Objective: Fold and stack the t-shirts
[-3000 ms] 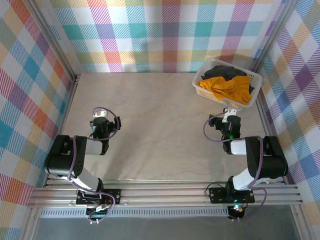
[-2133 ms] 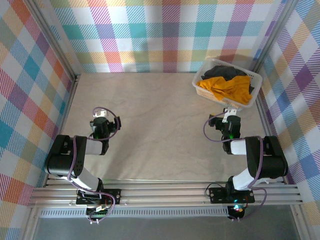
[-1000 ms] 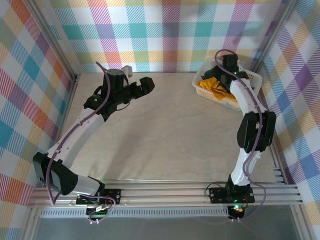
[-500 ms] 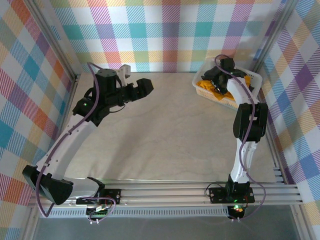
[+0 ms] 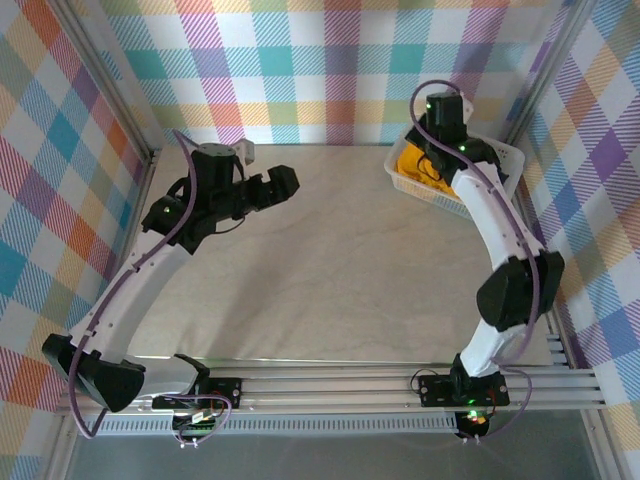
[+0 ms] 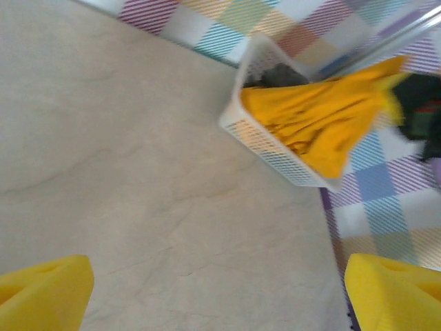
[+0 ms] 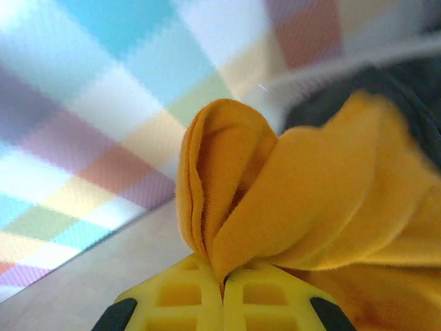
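Nearest, both arm bases sit at the 6 o'clock edge of the table in the top view. The left arm reaches from its base toward 1 o'clock. There the left gripper hangs above bare tabletop, aimed toward 3 o'clock. Its wrist view shows the 2 yellow fingertips spread wide at the bottom corners, nothing between them and the surface well below.

Farther out, at about 1 o'clock on the table, the white lattice basket stands in the far right corner against the checked walls. The orange-yellow t-shirt lies in it, draped over the rim. In the left wrist view one end is stretched up toward 3 o'clock into a dark, blurred shape. The dark t-shirt lies in the basket on the 12 o'clock side of the orange one.

The right arm stretches from its base to above the basket. The right gripper has its 2 yellow fingers pressed together on a fold of the orange-yellow t-shirt, and the cloth bulges out of the pinch toward 12 o'clock. Dark cloth shows blurred at 2 o'clock in that view.
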Action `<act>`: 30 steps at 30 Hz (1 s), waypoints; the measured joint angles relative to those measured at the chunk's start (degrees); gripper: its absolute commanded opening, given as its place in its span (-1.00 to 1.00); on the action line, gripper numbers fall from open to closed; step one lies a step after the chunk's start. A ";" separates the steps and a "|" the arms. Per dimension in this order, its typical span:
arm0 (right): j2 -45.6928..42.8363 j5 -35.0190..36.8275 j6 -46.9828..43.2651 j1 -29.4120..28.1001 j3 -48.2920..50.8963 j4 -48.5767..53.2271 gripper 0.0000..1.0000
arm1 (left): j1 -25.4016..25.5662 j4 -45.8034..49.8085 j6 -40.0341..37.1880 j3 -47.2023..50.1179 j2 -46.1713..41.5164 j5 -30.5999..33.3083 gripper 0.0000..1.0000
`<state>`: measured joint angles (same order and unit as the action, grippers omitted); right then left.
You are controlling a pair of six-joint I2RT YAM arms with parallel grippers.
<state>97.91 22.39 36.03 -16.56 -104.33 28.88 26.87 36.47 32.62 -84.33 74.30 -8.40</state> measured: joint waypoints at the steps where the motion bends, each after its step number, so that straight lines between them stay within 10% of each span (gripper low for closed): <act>1: -1.11 0.63 -1.51 -1.60 -1.36 -0.63 -1.00 | 0.00 0.63 0.20 -0.07 0.35 0.90 0.89; 15: -5.09 -5.16 -8.02 -22.75 -8.55 -3.28 -1.00 | -0.83 12.83 2.78 -4.09 3.10 18.62 0.92; 21: -0.87 -12.11 1.77 -25.46 8.52 1.46 0.12 | -1.57 14.12 2.97 -1.18 1.33 19.87 0.85; 30: -2.08 -14.71 6.84 -19.54 22.14 8.26 0.15 | -2.56 17.62 4.87 11.15 1.88 15.91 0.76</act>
<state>95.83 7.68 42.87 -36.10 -82.19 37.15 24.32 54.08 37.50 -73.19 76.18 7.51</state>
